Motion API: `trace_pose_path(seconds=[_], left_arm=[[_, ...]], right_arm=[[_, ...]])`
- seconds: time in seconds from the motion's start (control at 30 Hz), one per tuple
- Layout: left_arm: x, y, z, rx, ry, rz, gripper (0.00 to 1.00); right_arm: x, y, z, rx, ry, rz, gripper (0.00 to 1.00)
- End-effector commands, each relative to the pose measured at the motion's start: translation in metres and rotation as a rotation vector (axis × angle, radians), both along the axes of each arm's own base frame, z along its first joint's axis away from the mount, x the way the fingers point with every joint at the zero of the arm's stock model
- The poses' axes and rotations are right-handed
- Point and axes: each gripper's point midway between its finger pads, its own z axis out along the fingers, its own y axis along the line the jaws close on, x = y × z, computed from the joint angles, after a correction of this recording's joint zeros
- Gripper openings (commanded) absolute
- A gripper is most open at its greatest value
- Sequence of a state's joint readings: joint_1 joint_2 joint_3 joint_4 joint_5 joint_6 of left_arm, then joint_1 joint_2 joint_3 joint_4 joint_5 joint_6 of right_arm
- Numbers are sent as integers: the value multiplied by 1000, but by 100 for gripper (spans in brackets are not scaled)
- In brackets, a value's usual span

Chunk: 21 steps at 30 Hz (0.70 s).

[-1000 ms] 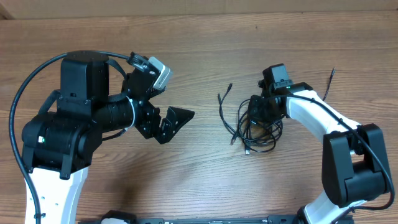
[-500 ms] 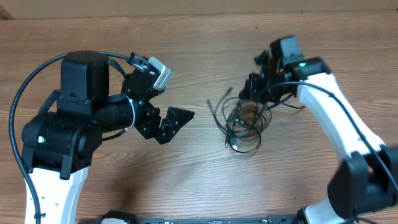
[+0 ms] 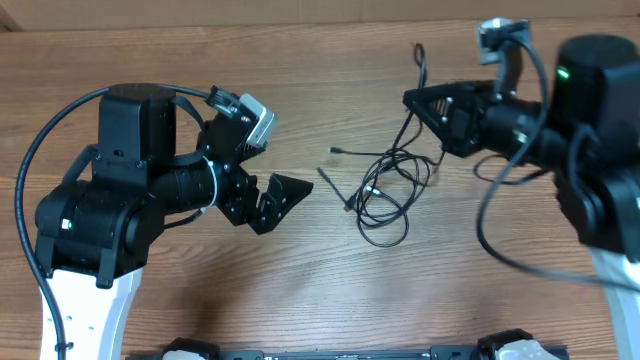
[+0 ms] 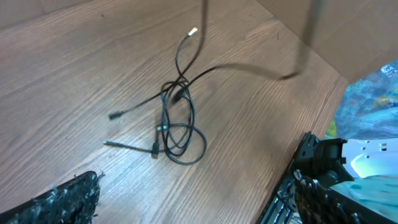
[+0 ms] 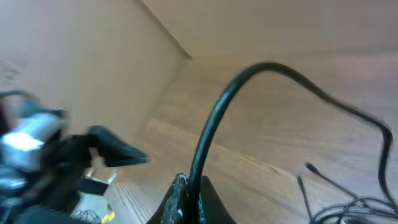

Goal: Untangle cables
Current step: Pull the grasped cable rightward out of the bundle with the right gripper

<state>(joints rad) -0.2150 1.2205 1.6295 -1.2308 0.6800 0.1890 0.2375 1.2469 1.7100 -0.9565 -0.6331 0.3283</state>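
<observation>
So the right claw (image 3: 412, 100), upper right, is pinching one strand of the cables (image 3: 385, 195) mid-frame; left claw (image 3: 277, 200) sits spread wide.

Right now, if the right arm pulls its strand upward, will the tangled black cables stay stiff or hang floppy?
Probably floppy: the cables lie in loose loops, and the strand pinched in the right fingers curves in an arc. They look thin, so likely light. The loops cross, so the whole bundle may drag along.
</observation>
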Motion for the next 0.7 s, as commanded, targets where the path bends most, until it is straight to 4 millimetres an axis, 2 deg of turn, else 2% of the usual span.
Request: trace_pose_path(seconds=[0.0, 0.13, 0.23, 0.47, 0.5, 0.67], left_arm=[[-3, -1, 2, -18, 21, -5, 100], [-5, -1, 0, -15, 33, -5, 100], [-5, -1, 0, -16, 33, -5, 100], [-6, -1, 0, -18, 36, -7, 100], [-6, -1, 0, -18, 38, -7, 100], [-6, -1, 0, -18, 37, -7, 100]], right_arm=[[-30, -2, 42, 66, -110, 19, 4], [-54, -15, 66, 75, -207, -22, 4], [-59, -29, 63, 44, -204, -112, 4], [-46, -73, 39, -69, -139, -382, 4], [-41, -84, 35, -81, -120, -454, 4], [-31, -116, 33, -122, -118, -652, 4]])
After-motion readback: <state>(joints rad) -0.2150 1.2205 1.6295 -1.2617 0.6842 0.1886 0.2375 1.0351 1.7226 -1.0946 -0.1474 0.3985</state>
